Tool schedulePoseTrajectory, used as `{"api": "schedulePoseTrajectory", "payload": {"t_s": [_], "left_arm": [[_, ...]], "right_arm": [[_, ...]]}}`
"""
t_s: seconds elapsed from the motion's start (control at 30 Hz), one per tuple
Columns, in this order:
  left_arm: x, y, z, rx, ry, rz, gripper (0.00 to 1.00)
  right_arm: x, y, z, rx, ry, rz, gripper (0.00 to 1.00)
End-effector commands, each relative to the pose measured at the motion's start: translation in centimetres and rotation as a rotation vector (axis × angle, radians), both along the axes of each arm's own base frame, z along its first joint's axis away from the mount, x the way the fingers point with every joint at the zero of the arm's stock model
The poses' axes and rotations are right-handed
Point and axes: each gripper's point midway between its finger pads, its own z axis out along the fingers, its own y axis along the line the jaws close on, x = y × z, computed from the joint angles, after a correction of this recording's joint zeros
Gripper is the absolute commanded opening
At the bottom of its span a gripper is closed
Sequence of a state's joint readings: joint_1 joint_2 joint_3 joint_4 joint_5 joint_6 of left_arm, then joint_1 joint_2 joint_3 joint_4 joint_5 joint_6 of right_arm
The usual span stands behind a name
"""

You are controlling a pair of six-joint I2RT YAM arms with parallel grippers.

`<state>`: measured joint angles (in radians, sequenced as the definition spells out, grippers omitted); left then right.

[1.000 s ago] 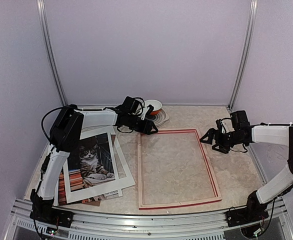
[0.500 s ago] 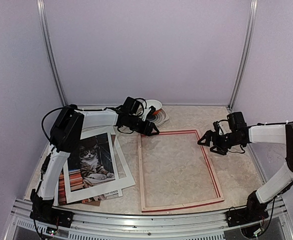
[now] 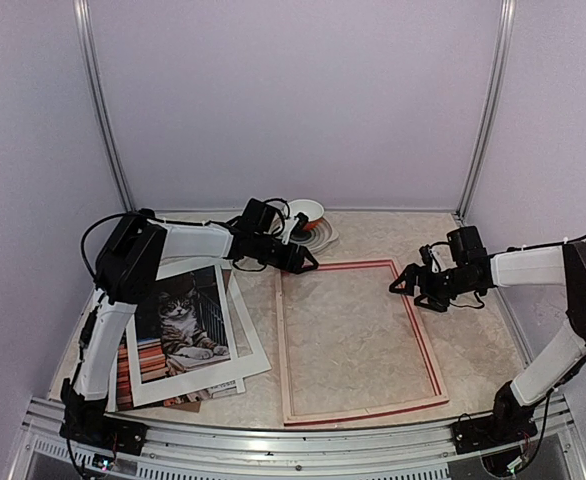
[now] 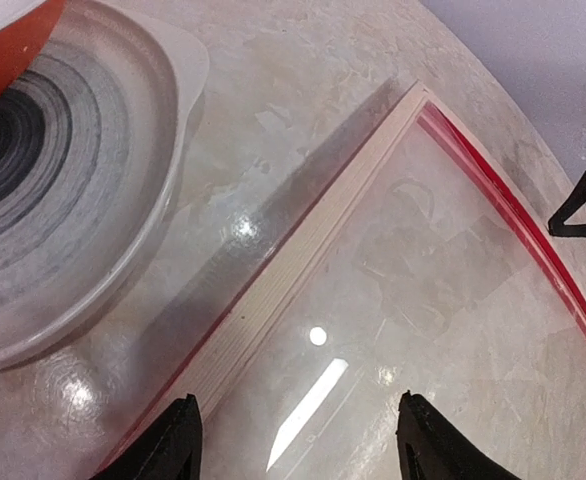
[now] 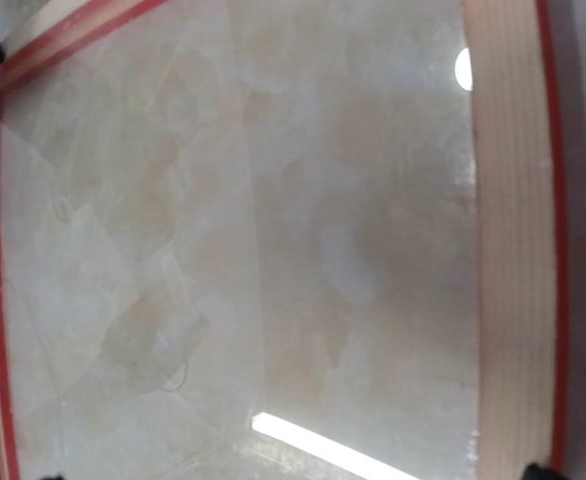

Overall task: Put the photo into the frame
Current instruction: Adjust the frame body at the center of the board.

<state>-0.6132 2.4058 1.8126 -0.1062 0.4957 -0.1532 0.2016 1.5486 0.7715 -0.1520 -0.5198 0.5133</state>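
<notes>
The frame [image 3: 285, 340] lies flat in the middle of the table, pale wood back up, with the tabletop showing through its clear pane. My left gripper [image 3: 306, 262] hangs open at its far left corner. In the left wrist view the gripper's left finger is over the pale wood rail [image 4: 303, 260] and its right finger over the clear pane, touching nothing. My right gripper [image 3: 403, 284] is open just over the far right rail [image 5: 513, 250], its tips barely in the right wrist view. The photo [image 3: 178, 315], a tabby cat with reddish books, lies at the left under a white mat [image 3: 248, 350].
An orange-and-white bowl [image 3: 308, 212] sits on a grey-ringed white plate [image 4: 83, 200] right behind the frame's far left corner. A brown board [image 3: 188, 404] pokes out under the photo stack. Purple walls close in the table on three sides.
My right gripper has moved only slightly left, still at the frame's far right corner. The left gripper has barely shifted, the frame has slid slightly toward the front right, and the photo lies as before.
</notes>
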Motion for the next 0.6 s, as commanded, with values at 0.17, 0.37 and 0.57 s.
{"api": "schedulePoseTrajectory", "payload": {"t_s": [0.17, 0.37, 0.57], "left_arm": [[1.3, 3.5, 7.8, -0.043, -0.075, 0.232, 0.66], [1.3, 5.5, 7.0, 0.045, -0.031, 0.341, 0.66], [2.4, 6.0, 4.2, 0.168, 0.008, 0.364, 0.66]], "right_arm": [[0.7, -0.4, 1.7, -0.074, -0.052, 0.016, 0.99], [1.0, 0.0, 2.2, -0.068, -0.065, 0.038, 0.99], [1.8, -0.3, 2.8, -0.121, -0.09, 0.059, 0.99]]}}
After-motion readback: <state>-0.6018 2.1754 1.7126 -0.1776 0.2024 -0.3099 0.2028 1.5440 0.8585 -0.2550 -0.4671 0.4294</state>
